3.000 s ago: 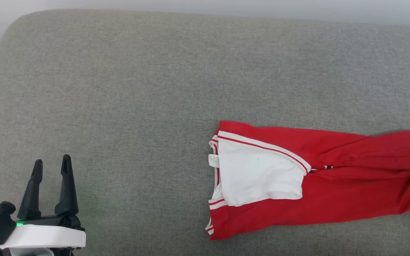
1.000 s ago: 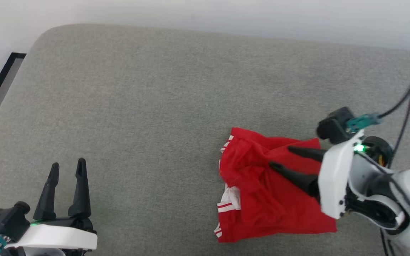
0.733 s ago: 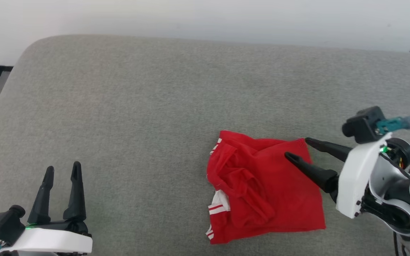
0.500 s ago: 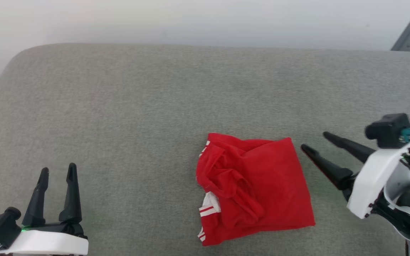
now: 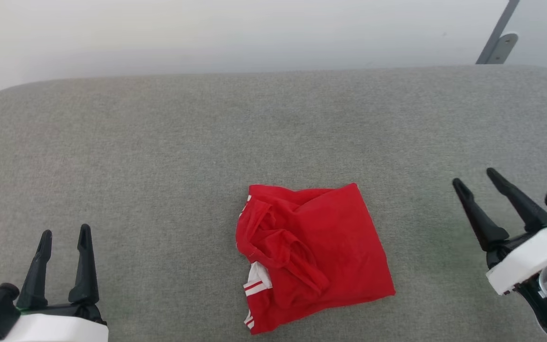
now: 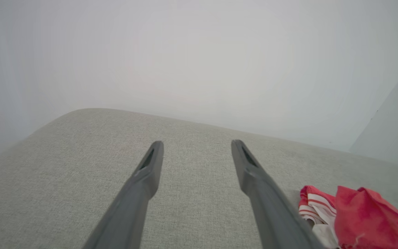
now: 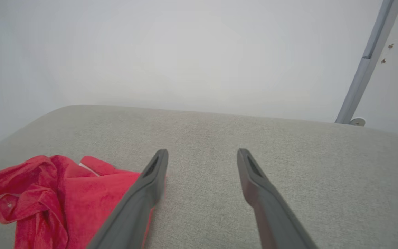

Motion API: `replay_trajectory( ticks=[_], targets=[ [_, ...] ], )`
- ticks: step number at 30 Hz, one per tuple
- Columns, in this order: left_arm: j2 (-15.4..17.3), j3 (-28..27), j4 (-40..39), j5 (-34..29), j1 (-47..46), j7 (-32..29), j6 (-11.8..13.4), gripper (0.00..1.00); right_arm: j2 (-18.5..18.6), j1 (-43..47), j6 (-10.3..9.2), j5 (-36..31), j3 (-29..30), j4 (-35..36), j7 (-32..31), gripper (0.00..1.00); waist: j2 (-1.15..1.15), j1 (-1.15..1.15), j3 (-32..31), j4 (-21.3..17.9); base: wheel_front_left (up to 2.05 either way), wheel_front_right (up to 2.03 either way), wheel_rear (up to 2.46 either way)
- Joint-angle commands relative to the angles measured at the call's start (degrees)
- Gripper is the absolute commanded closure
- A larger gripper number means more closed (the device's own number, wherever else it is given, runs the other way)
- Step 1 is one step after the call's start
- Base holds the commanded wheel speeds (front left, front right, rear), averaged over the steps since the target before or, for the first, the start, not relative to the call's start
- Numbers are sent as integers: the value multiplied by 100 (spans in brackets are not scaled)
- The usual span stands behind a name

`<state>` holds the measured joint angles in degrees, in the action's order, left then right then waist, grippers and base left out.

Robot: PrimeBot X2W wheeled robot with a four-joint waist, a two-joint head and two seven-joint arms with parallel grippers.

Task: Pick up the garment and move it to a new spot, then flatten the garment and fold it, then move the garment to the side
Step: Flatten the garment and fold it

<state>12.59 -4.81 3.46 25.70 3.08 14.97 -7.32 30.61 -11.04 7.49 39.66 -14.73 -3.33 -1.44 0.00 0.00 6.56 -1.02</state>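
Note:
The garment (image 5: 311,256) is a red shirt with a bit of white striped trim showing, lying in a folded, rumpled bundle on the grey cushioned surface (image 5: 159,156), low in the middle of the head view. My left gripper (image 5: 64,235) is open at the lower left, well clear of the cloth. My right gripper (image 5: 475,178) is open at the right, a hand's width from the bundle, holding nothing. The garment (image 6: 354,216) lies right of the left fingers in the left wrist view. In the right wrist view the garment (image 7: 47,193) lies to the left.
A pale wall runs behind the surface's far edge. A grey metal bar (image 5: 496,33) stands against it at the upper right, also the bar (image 7: 368,62) in the right wrist view. Bare grey cushion stretches left and right of the bundle.
My right gripper has let go of the red cloth, which now lies doubled over, and has drawn back to the right. The head camera has also turned.

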Motion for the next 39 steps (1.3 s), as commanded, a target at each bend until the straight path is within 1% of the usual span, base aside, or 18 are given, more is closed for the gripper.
replay_trajectory(
  ticks=[1,5,6,11,17,22,28,31,39],
  targets=[
    [-3,-35,6,-60,85,29,-19,0,-37,82,0,-111,38,-113,288,0,0,0,-47,-56,0,0,0],
    [9,-79,39,-167,129,29,-19,0,-63,180,0,-334,130,-480,933,0,0,0,-116,-113,0,0,0],
    [30,-90,72,-215,180,29,-19,0,-90,236,0,-464,158,-693,1208,0,0,0,-157,-142,0,0,0],
    [78,-146,103,-300,311,29,-19,0,-211,375,-1,-809,392,-1019,1588,0,0,0,-273,-194,0,0,0],
    [11,-219,112,-282,489,29,-19,0,-472,630,-1,-1288,860,-922,1667,0,0,0,-394,-194,0,0,0],
    [-53,-264,168,-234,639,29,-19,0,-710,935,-1,-1467,1235,-797,1666,0,0,0,-504,-127,0,0,0],
    [-64,-231,198,-102,735,29,-19,0,-837,1184,-1,-1502,1468,-761,1667,0,0,0,-592,-7,0,0,0],
    [-33,-171,262,-42,755,29,-19,0,-998,1370,0,-1619,1577,-700,1667,0,0,0,-638,76,0,0,0],
    [59,-15,383,-94,672,29,-19,0,-1223,1604,-1,-1668,1738,-680,1668,0,0,0,-721,234,0,0,0]
  ],
)
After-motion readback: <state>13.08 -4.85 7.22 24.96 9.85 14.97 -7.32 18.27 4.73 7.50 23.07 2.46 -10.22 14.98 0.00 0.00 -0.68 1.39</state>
